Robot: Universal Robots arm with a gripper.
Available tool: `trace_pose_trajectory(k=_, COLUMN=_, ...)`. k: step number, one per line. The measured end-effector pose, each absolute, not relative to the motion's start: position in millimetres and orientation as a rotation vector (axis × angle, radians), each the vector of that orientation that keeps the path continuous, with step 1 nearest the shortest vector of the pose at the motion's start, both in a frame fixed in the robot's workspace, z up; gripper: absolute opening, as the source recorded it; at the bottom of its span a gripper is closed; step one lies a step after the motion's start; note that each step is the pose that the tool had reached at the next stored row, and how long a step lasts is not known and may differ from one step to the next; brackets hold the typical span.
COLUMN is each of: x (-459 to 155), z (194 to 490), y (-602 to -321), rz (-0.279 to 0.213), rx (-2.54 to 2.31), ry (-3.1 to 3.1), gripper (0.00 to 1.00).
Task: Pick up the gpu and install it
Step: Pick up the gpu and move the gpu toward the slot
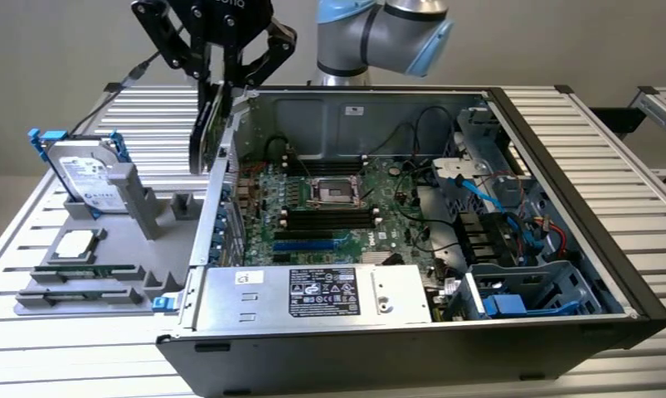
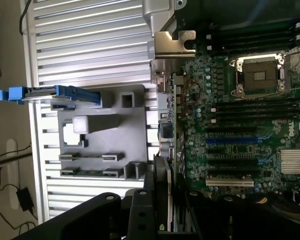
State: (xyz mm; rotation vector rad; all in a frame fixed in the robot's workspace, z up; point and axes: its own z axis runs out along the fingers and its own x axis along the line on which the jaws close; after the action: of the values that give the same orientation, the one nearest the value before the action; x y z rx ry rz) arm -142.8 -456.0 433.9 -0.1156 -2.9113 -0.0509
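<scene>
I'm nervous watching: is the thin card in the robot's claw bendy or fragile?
Probably stiff: the gpu hangs straight from the gripper without sagging. Likely light, since a narrow pinch carries it. Possibly fragile: thin board near the case wall.

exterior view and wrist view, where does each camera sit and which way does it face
Exterior view: off the arm, high beside the open case, looking down into it; shows the arm and its jaws shut on the gpu, upright over the case's edge on the exterior view's left.
Wrist view: on the wrist, looking down along the jaws at the motherboard and grey holder; dark jaw parts flank the gpu's edge.
Shared: gpu, motherboard, holder, drive with blue rails.
</scene>
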Motion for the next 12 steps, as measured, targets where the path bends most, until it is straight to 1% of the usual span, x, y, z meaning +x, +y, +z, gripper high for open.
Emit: trace_pose_trajectory(k=12, x=-91, z=434, y=-456, rz=-0.046, rx=-0.114, ry=-2.904, gripper=0.27)
